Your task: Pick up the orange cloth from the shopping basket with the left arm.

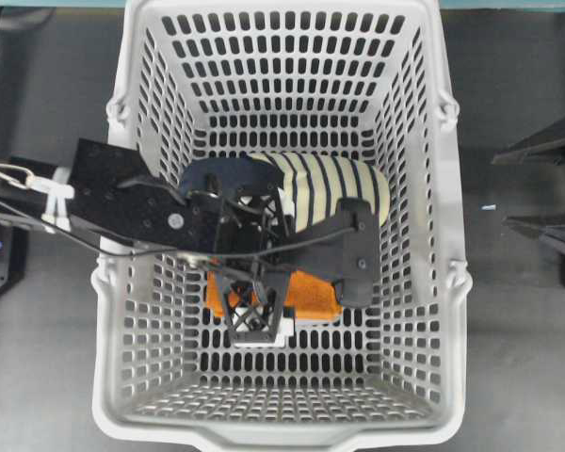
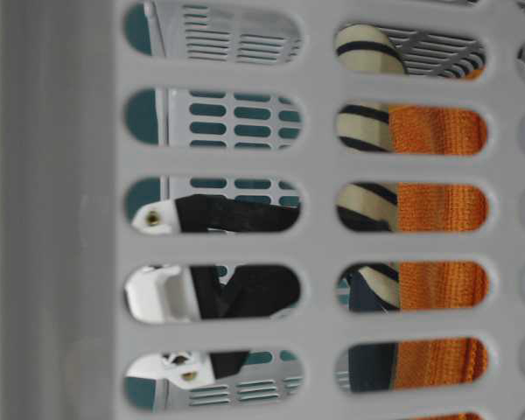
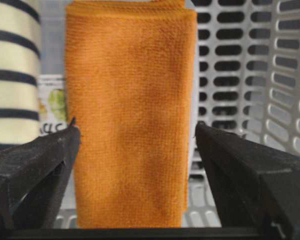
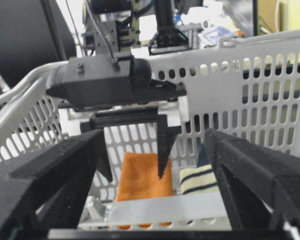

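Note:
The orange cloth (image 1: 313, 293) lies folded flat on a clear, labelled package in the grey shopping basket (image 1: 457, 311), just in front of the striped slipper. The left arm reaches in from the left, and my left gripper (image 1: 268, 292) points down over the cloth. In the left wrist view the left gripper (image 3: 137, 127) is open, one black finger at each long edge of the cloth (image 3: 130, 115), with nothing pinched. The right wrist view shows the left gripper's fingertips (image 4: 162, 172) hanging just above the cloth (image 4: 142, 177). My right gripper (image 4: 155, 134) is open and empty, outside the basket at the right (image 1: 499, 191).
A navy-and-cream striped slipper (image 1: 334, 188) lies right behind the cloth, close to one left finger. A white printed label (image 3: 52, 100) shows between slipper and cloth. High slotted basket walls (image 3: 290, 75) enclose the arm on all sides. Dark tabletop (image 1: 518, 311) surrounds the basket.

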Motion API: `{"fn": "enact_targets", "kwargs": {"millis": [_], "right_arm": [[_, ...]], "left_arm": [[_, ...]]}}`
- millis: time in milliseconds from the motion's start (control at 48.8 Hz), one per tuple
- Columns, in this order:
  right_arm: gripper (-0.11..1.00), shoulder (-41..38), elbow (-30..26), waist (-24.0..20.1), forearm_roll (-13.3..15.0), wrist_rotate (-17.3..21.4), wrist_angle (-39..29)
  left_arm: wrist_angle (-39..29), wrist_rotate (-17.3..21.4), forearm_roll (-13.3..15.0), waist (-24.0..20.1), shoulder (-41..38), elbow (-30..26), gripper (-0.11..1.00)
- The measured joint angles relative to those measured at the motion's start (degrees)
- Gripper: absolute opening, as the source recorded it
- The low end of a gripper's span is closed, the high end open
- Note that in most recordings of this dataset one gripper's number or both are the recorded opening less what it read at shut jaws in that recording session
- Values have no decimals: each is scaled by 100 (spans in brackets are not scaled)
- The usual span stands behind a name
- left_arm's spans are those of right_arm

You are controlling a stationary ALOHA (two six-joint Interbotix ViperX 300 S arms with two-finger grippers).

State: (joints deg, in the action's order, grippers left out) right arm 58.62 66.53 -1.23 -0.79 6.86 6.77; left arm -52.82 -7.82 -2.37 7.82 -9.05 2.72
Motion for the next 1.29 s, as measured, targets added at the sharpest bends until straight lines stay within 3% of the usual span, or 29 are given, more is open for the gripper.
{"fn": "enact_targets", "kwargs": {"millis": [717, 840, 1045, 1290], "right_arm": [[75, 18, 132, 9, -9, 0, 97], [75, 18, 132, 9, -9, 0, 114], [75, 35, 132, 9, -9, 0, 114], [75, 88, 132, 0, -9, 0, 123]], "left_arm": [[563, -35, 9, 26, -237, 633, 86], [563, 44, 0, 26, -237, 650, 68], [527, 44, 0, -9, -193, 606, 16], [44, 53, 0, -53, 9, 193, 15]]}}
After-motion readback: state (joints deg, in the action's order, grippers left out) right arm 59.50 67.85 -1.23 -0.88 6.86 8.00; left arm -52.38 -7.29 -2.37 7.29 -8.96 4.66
